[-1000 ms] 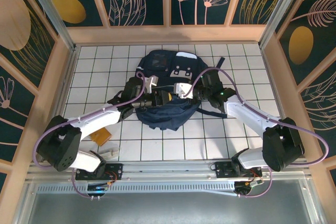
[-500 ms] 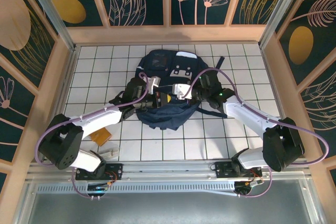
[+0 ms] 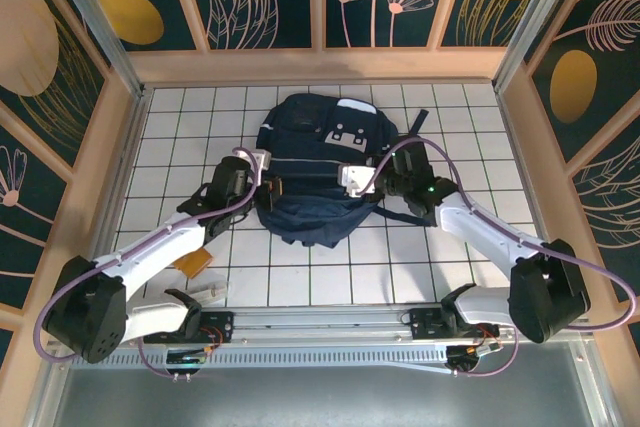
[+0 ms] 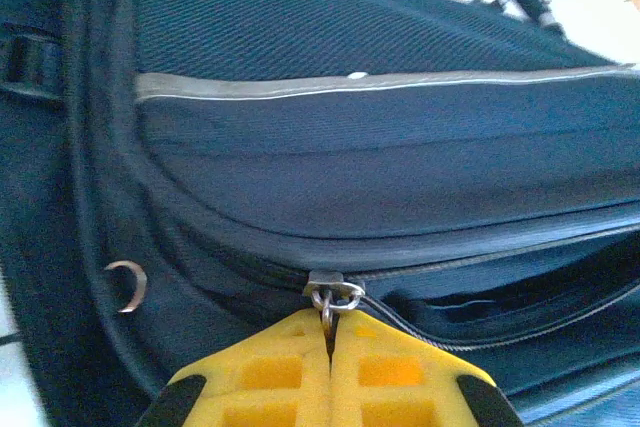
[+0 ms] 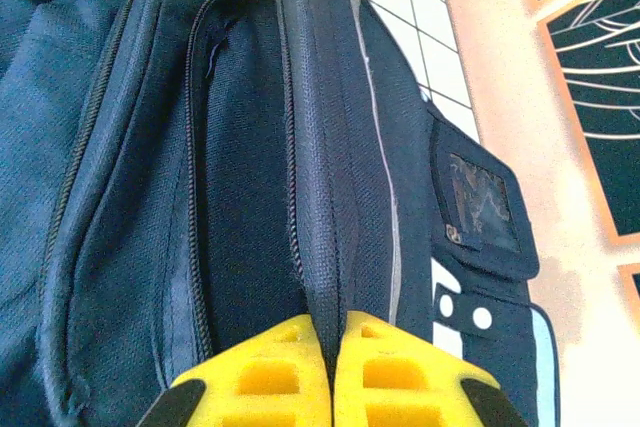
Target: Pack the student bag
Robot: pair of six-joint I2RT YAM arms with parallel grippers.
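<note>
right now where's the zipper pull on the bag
In the left wrist view the metal zipper pull is pinched at the left gripper's yellow fingertips, on the student bag's left side.

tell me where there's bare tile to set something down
Free: tiles between left arm and right arm, in front of the student bag; the back corners beside it. Crowded: the bag's middle, pinched by left gripper and right gripper; flat brown item near-left.

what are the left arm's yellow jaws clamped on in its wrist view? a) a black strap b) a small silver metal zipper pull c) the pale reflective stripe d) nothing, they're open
b: the left jaws are shut on the small silver metal zipper pull of the large dark navy fabric backpack.
</note>
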